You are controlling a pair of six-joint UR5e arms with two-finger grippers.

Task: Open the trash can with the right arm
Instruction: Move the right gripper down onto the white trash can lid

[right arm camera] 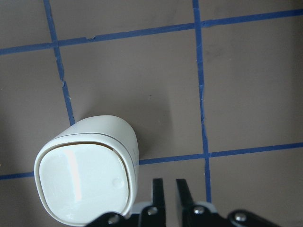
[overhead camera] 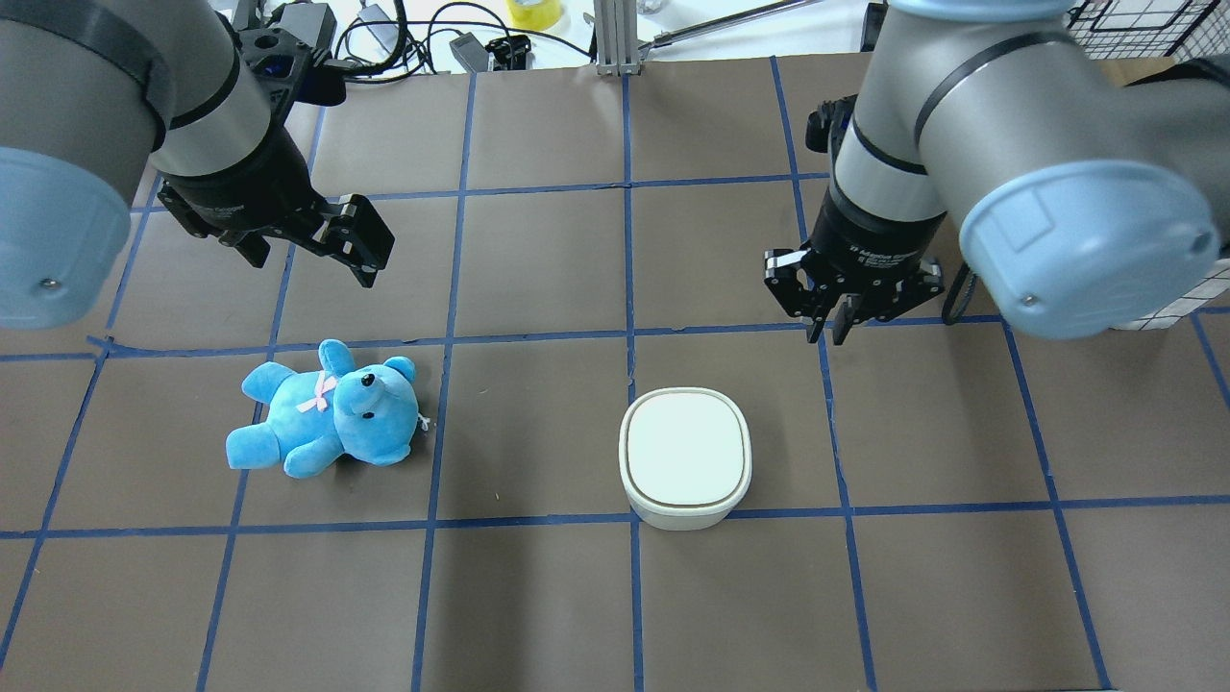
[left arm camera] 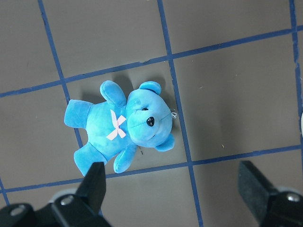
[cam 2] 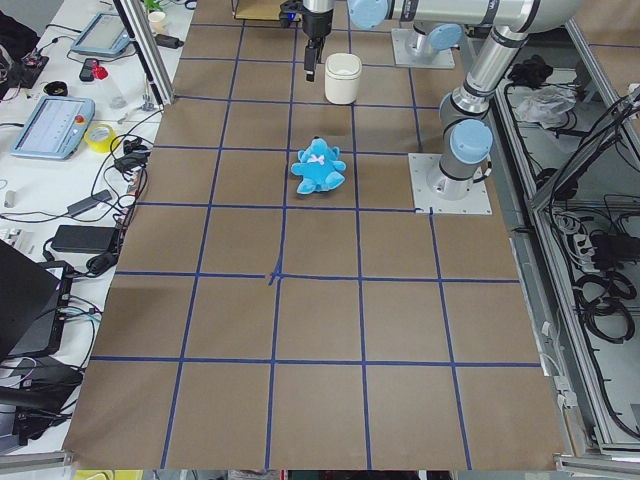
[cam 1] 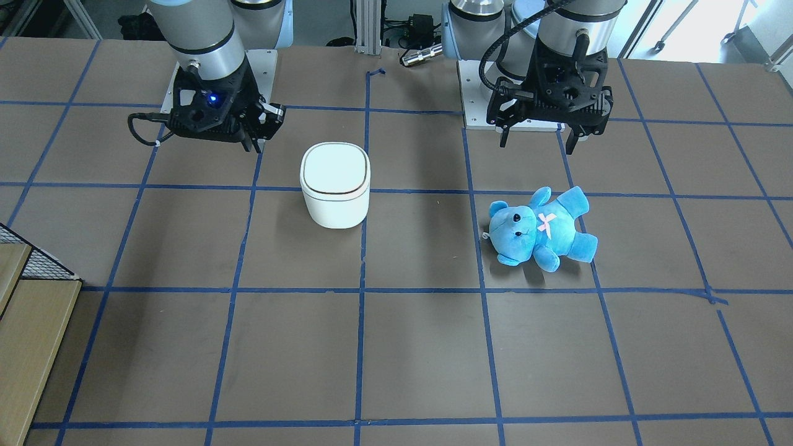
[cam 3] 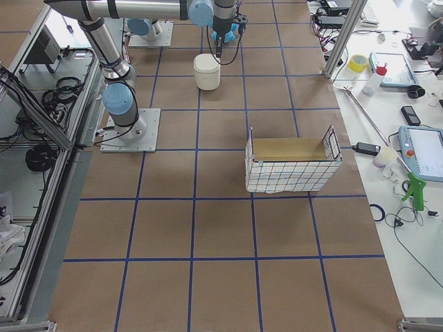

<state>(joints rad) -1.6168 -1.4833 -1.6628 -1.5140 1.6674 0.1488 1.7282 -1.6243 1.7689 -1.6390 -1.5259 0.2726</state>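
Observation:
The white trash can (overhead camera: 685,457) stands on the table with its flat lid closed; it also shows in the front view (cam 1: 335,184) and the right wrist view (right arm camera: 85,182). My right gripper (overhead camera: 838,322), with the blue light in the front view (cam 1: 257,145), is partly open, still closing, and empty. It hangs above the table beside the can, apart from it; its fingertips (right arm camera: 158,185) sit just right of the can's wall. My left gripper (overhead camera: 312,259) is open and empty above the blue teddy bear (overhead camera: 327,408).
The teddy (cam 1: 542,229) lies on its back about two grid squares from the can. A wire basket with a cardboard liner (cam 3: 291,166) stands farther along the table on the right arm's side. Blue tape lines grid the brown table.

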